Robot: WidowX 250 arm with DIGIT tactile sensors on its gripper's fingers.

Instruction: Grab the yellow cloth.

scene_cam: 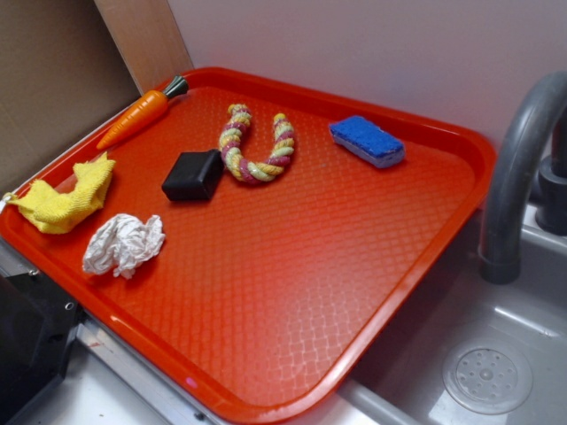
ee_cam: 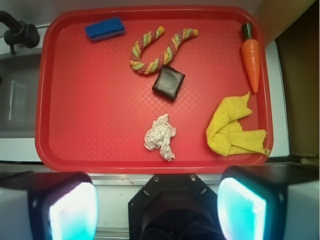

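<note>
Tray (scene_cam: 425, 257), red, beside sink (scene_cam: 496, 372) w/ grey faucet (scene_cam: 514, 177). Yellow cloth (ee_cam: 232, 129), crumpled, at tray corner just below carrot (ee_cam: 251, 55), touching rim. White paper wad (ee_cam: 160, 137) near it, apart. Black block (ee_cam: 168, 82) touching braided rope (ee_cam: 157, 50). Blue sponge (ee_cam: 105, 28) at far corner. Gripper (ee_cam: 159, 205) high over tray edge, fingers (ee_cam: 255, 205) spread wide, holding nothing.

A red tray (scene_cam: 354, 292) holds the yellow cloth (scene_cam: 66, 199) at its left edge, a white paper wad (scene_cam: 124, 243) just beside it, and a black block (scene_cam: 193, 174) further in.
</note>
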